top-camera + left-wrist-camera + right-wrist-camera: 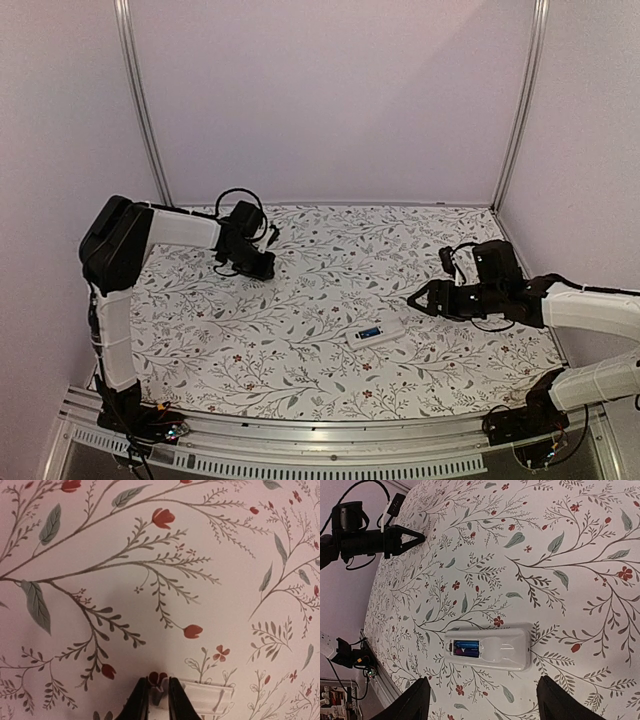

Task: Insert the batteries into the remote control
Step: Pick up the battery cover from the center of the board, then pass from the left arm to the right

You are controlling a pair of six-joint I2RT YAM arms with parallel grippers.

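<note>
The white remote control (376, 332) lies bay-up in the middle of the table, and in the right wrist view (487, 647) it sits between my open fingers. The blue battery (466, 644) and the dark battery (466, 653) lie side by side in the open bay. My right gripper (482, 705) is open and empty, hovering just right of the remote (415, 298). My left gripper (159, 700) is at the far left (262, 268), low over the cloth, shut on the edge of a white ribbed plastic battery cover (207, 696).
A floral tablecloth (300, 310) covers the table. Pale walls and metal posts (140, 100) close in the back and sides. A metal rail (330, 440) runs along the near edge. My left arm also shows in the right wrist view (370, 540).
</note>
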